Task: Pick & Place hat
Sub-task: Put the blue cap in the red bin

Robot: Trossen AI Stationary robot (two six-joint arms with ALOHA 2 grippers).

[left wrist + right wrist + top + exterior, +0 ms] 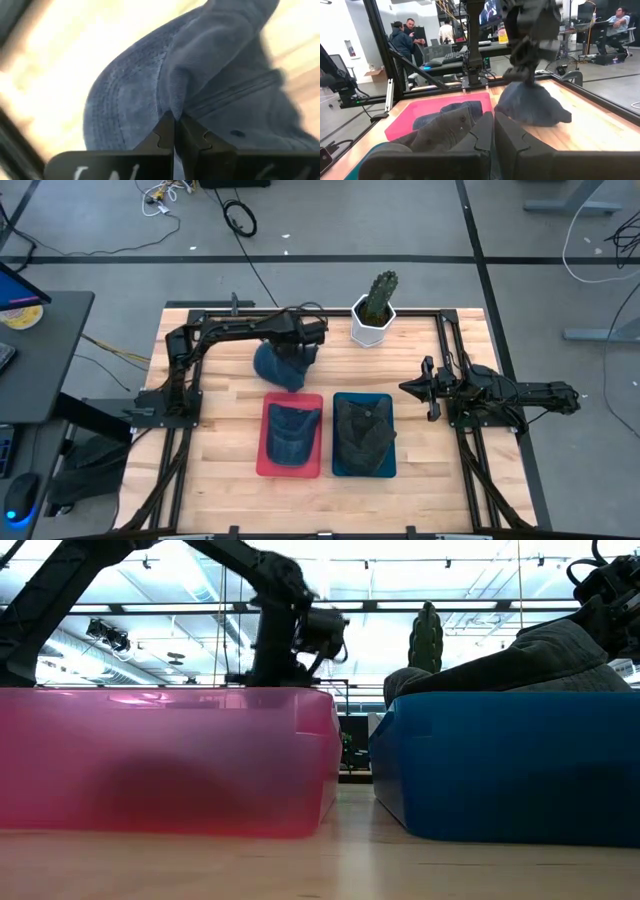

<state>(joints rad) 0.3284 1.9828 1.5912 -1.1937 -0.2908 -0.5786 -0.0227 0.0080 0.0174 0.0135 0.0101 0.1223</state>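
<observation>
Behind the red bin, left hand pointing down, pinching blue hat, right hand closed

Blue hat is held in the left gripper behind the red bin.

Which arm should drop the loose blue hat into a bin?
Left. The left gripper is shut on the blue hat, right by the red bin. The right gripper waits at the table's side.
</observation>
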